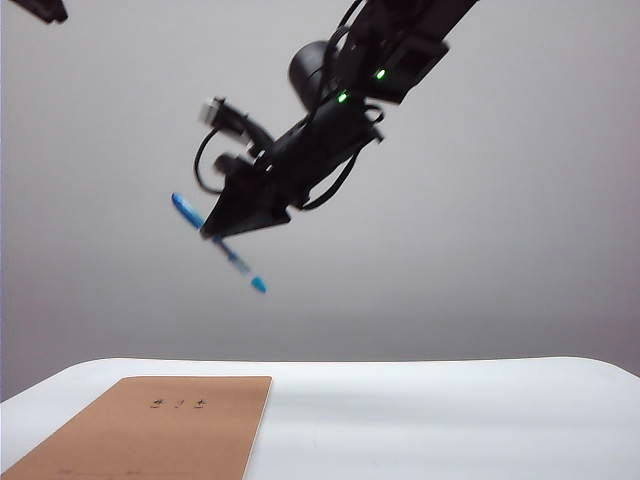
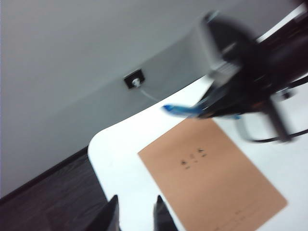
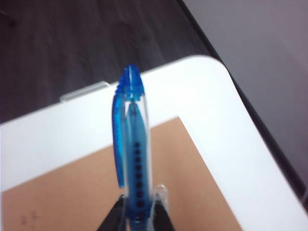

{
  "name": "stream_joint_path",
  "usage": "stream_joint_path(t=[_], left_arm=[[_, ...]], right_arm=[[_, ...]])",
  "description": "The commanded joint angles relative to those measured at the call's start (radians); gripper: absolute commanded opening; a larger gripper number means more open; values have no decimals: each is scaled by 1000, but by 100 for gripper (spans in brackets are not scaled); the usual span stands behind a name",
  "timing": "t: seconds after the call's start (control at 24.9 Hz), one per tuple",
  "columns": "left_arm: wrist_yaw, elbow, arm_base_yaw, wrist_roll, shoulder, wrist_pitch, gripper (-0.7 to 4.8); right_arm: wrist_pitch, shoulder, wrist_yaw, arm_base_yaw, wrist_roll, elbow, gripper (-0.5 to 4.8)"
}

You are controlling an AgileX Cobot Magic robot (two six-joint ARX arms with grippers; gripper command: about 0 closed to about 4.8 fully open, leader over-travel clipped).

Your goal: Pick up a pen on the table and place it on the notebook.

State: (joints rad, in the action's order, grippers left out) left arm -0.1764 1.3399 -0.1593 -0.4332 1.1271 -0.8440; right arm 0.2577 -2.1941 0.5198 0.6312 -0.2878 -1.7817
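My right gripper [image 1: 228,232] hangs high above the white table [image 1: 430,415], reaching toward the left side. It is shut on the blue pen [image 1: 245,272], which sticks out of both sides of the jaws at a slant. The right wrist view has the pen [image 3: 132,139] clamped between the fingers of that gripper [image 3: 140,198], over the tan notebook [image 3: 72,192]. The notebook [image 1: 150,435] lies flat at the table's front left. My left gripper [image 2: 137,201] is open and empty above the table's edge [image 2: 120,154], beside the notebook [image 2: 211,178]. From there the pen [image 2: 180,110] shows in the blurred right gripper [image 2: 211,111].
A grey wall stands behind the table, with a socket and cable [image 2: 134,79] on it. Dark floor [image 2: 48,202] lies beyond the table's rounded corner [image 3: 211,67]. A dark part [image 1: 40,10] shows in the exterior view's top left corner.
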Motion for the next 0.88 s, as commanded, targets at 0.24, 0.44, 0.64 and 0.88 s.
stream_joint_path(t=[0.24, 0.44, 0.64, 0.88], left_arm=[[-24, 1, -2, -14, -16, -73, 94], [-83, 1, -3, 3, -12, -90, 94], [-100, 1, -3, 26, -12, -98, 94], [-101, 1, -3, 26, -12, -138, 94]], right_arm=[[77, -76, -108, 51, 192, -53, 40], [157, -88, -209, 93, 286, -55, 40], [157, -109, -227, 124, 323, -55, 41], [160, -165, -230, 160, 341, -55, 45]])
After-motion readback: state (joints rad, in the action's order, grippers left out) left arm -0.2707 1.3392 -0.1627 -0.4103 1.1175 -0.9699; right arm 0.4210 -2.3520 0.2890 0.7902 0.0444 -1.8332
